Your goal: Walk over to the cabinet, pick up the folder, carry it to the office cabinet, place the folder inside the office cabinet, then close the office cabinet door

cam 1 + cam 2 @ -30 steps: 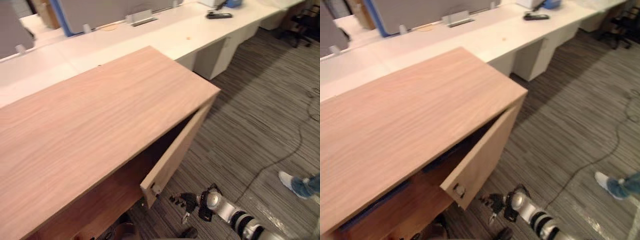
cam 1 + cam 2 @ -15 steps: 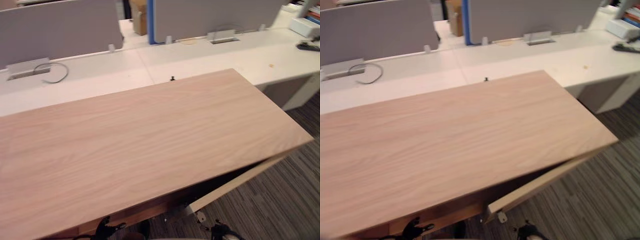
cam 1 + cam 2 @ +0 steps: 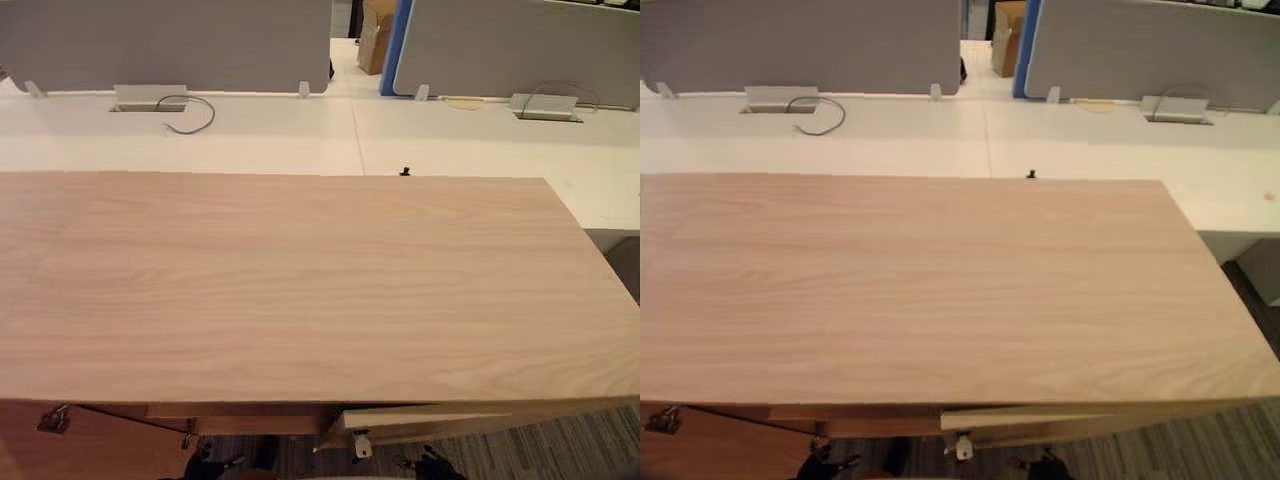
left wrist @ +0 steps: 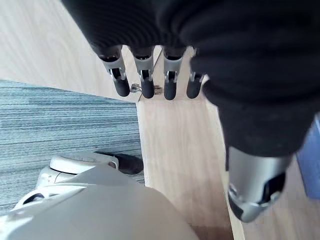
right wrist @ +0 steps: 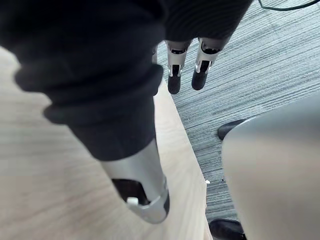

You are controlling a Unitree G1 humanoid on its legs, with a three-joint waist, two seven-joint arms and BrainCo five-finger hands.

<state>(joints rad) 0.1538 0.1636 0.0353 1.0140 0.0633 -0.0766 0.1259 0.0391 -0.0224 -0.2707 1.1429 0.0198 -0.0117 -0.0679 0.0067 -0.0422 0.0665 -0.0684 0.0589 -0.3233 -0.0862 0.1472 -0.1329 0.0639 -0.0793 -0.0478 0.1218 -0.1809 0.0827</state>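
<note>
The office cabinet (image 3: 300, 290) takes most of the head view, its pale wooden top running from 9 o'clock to 3 o'clock. Under the front edge, at about 5 o'clock, the right door (image 3: 440, 420) stands a little ajar and is not yet shut.

The left hand (image 4: 169, 80) is released, with its fingers straight and pointing at a wooden panel. The right hand (image 5: 176, 75) is also released, its straight fingers near the edge of the door, above the striped carpet (image 5: 260, 75). I cannot tell if they touch the wood. Neither hand holds the folder. A blue strip (image 4: 309, 160) just beside the wooden panel may be the folder, so I judge that it is already inside the cabinet.

The risk from here, I think, is at the closing. The top hides part of the door from the head camera, so a push can slide off the door edge, or fingers can be caught between the door and the frame. If the folder sticks out, the door may stop against it and stay ajar.

The head views show the white desk (image 3: 300, 130) and the grey screens (image 3: 170, 40) at 12 o'clock, but of the hands only dark fingertips at 6 o'clock. The wrist views show how the fingers stand.
</note>
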